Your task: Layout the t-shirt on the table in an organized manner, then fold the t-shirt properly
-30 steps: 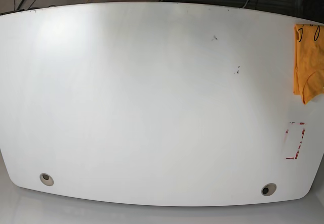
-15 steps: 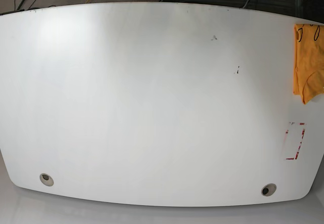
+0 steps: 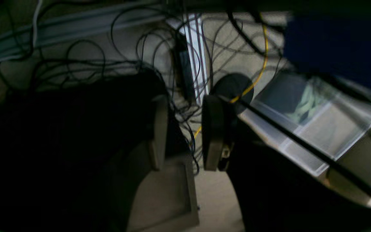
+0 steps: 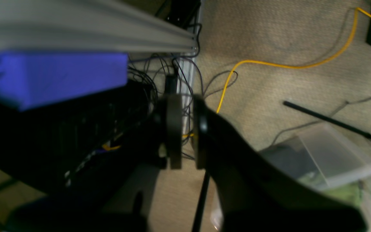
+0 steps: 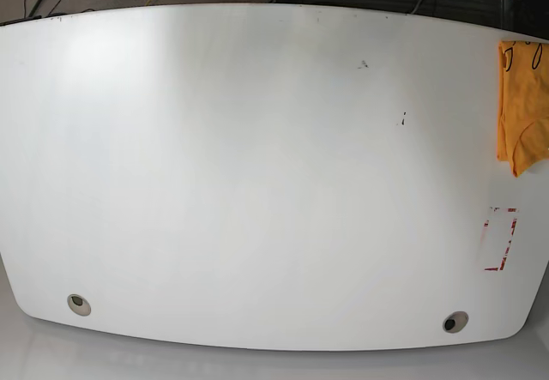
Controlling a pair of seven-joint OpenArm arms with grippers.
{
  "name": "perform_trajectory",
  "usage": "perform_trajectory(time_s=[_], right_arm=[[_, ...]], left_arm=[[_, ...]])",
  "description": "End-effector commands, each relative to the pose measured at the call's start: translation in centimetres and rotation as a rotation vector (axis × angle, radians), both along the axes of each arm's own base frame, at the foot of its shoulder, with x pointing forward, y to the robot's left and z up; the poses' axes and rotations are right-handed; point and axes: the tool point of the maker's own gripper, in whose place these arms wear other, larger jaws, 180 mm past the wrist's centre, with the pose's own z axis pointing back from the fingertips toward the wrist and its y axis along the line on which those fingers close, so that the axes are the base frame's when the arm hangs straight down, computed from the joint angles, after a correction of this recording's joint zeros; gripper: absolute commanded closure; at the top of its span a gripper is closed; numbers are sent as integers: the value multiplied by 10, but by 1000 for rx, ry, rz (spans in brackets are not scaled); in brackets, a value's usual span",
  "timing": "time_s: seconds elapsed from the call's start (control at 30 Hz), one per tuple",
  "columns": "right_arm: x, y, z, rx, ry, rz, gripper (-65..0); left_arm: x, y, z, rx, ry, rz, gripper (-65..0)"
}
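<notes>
My left claw (image 3: pixel 185 135) hung part open and empty over floor cables; my right claw (image 4: pixel 185 129) was nearly shut, empty. The t-shirt (image 5: pixel 521 105) lay in a flat, folded bundle at the worktop's (image 5: pixel 257 183) far right edge.

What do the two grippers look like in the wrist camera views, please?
Both are dark, nearly black. The left gripper has flat, elongated fingers with greyish inner faces. The right gripper has similar black plate-like fingers on a curved dark body. No markings are visible.
</notes>
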Motion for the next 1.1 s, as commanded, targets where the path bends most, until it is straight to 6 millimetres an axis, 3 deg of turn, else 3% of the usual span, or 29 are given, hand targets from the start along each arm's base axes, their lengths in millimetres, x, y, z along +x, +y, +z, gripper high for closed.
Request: perform_trajectory(time_s=[0.0,0.13,0.23,0.5,1.07], right_arm=[[-1,-13,-11,-2,25,-16,-51],[9,-22,-25,-8,48,-31,-51],[14,-26,-36,-6,73,-49,-52],[32,-21,-54,15,108,-87,-55],[49,-10,-65,44,138,-102,-55]], left_arm=[[0,0,-9,-8,26,24,-164],[4,5,-27,47,69,78,-164],[14,24,-39,114,77,116,-164],[28,25,-56,173,126,181,-164],[33,39,-61,281,154,210,-165]])
